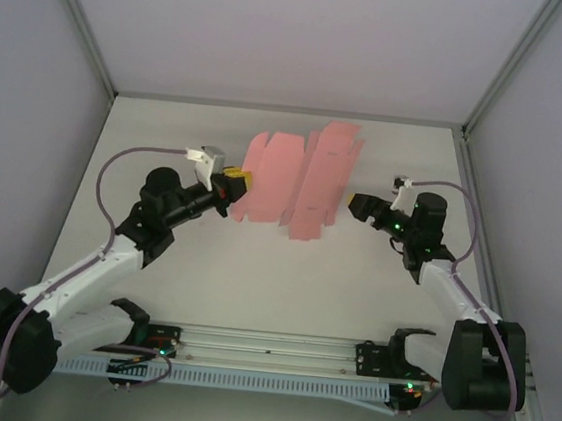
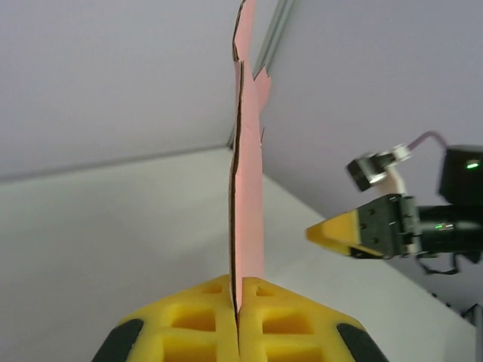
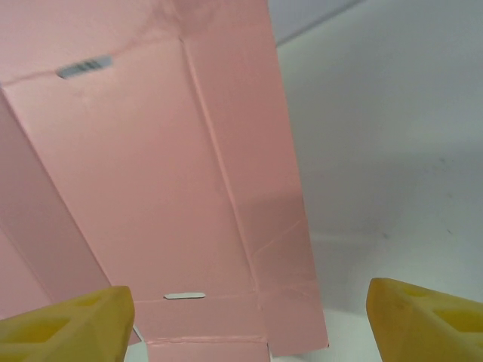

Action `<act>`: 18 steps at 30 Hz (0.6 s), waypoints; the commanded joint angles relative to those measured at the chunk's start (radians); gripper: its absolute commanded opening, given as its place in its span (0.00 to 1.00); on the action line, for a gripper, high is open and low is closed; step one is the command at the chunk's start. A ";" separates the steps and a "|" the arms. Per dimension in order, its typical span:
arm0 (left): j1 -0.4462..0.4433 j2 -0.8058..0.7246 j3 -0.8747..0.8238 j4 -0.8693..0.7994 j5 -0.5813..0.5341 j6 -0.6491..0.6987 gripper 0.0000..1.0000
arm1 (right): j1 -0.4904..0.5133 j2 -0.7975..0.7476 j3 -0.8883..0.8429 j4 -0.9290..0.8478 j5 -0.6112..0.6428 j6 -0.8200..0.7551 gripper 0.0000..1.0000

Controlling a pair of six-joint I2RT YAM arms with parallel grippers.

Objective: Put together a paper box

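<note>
The paper box is a flat pink die-cut sheet with crease lines and flaps, held up off the white table at the middle back. My left gripper is shut on the sheet's left edge. In the left wrist view the sheet rises edge-on from between the yellow pads. My right gripper stands open just right of the sheet, apart from it. In the right wrist view the sheet faces the camera, with the yellow fingertips wide apart before it. The right gripper also appears in the left wrist view.
Grey enclosure walls and metal corner posts bound the table on three sides. A metal rail with both arm bases runs along the near edge. Bare tabletop lies in front of the sheet.
</note>
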 commanded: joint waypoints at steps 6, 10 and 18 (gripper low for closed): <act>-0.007 -0.105 0.031 0.060 0.093 -0.015 0.00 | -0.009 0.032 -0.005 0.215 -0.183 -0.032 0.79; -0.008 -0.118 0.030 0.062 0.093 -0.022 0.00 | -0.010 0.009 -0.015 0.293 -0.223 0.001 0.60; -0.006 -0.124 0.020 0.041 -0.008 -0.055 0.00 | -0.010 -0.088 -0.047 0.234 -0.207 -0.047 0.13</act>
